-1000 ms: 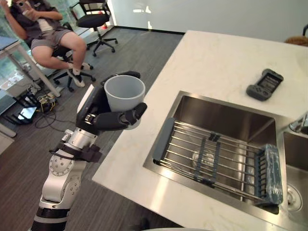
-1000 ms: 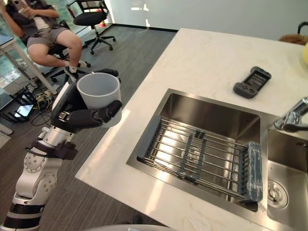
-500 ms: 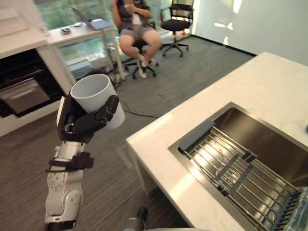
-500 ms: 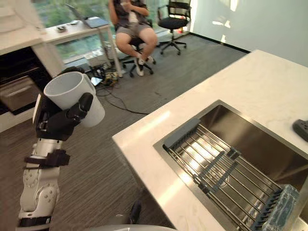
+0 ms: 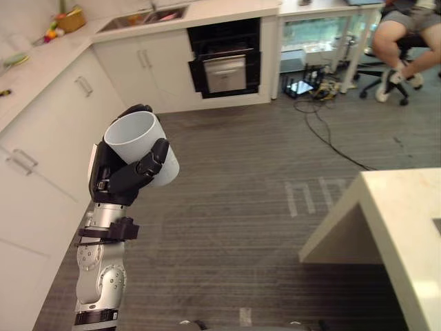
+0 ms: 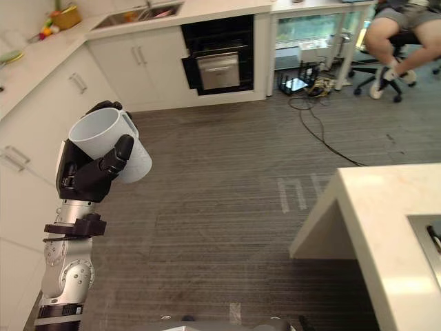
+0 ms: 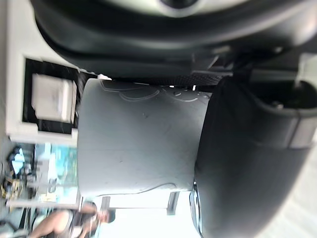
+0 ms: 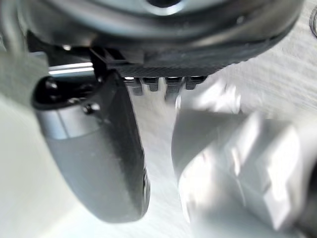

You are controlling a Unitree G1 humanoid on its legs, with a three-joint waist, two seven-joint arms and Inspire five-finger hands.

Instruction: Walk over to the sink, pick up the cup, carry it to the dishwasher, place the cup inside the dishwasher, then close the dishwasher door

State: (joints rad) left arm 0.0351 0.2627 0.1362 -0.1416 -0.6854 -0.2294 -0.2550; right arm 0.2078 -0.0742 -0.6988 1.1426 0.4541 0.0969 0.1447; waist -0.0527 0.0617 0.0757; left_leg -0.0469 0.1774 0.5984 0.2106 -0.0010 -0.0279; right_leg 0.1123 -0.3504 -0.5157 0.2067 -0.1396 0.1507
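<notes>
The whole view has swung away from the sink since a moment ago and now takes in grey plank floor (image 5: 241,207), white cabinets (image 5: 41,138) on the left and a black built-in dishwasher (image 5: 224,65) at the top. The pale grey round cup (image 5: 141,141) stays in the left hand (image 5: 124,179) at the left of the frame, tilted, mouth up. Dark fingers (image 5: 148,162) curl across its lower wall. The right hand (image 8: 94,148) shows in its own wrist view.

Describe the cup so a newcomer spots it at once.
Start at the white cabinets on the left, beside the grey floor. In front of them the left hand curls round the cup: plain, pale, open mouth up, slightly tilted, the one thing held in the air.
</notes>
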